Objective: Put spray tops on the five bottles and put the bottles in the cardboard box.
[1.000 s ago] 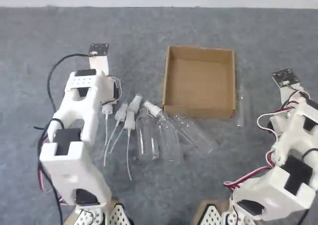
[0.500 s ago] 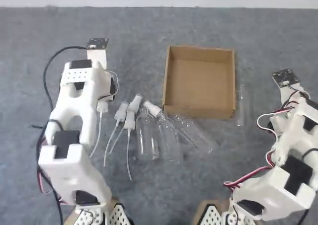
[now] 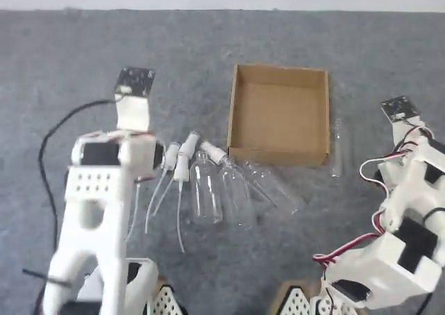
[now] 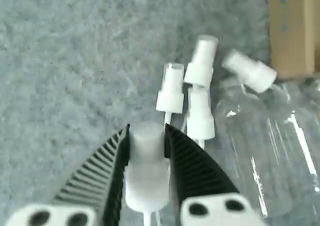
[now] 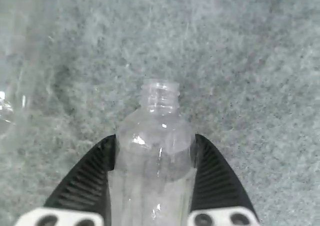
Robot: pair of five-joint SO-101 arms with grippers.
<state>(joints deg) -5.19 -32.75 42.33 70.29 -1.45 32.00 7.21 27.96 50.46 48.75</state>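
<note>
Carpet underlies bottle, neck pointing beyond right gripper

Lab bench: grey felt mat under two robot arms.

Left wrist view: the white plastic spray top clamped in the left gripper runs off the picture's edge, so its dip tube cannot be followed. The clear plastic bottles and the brown cardboard box are also cut off.

Right wrist view: the clear open-necked plastic bottle gripped by the right gripper loses its lower body at the edge.

High view: the white left arm is blurred. The slim clear bottle beside the box is too faint to judge for a top.
</note>
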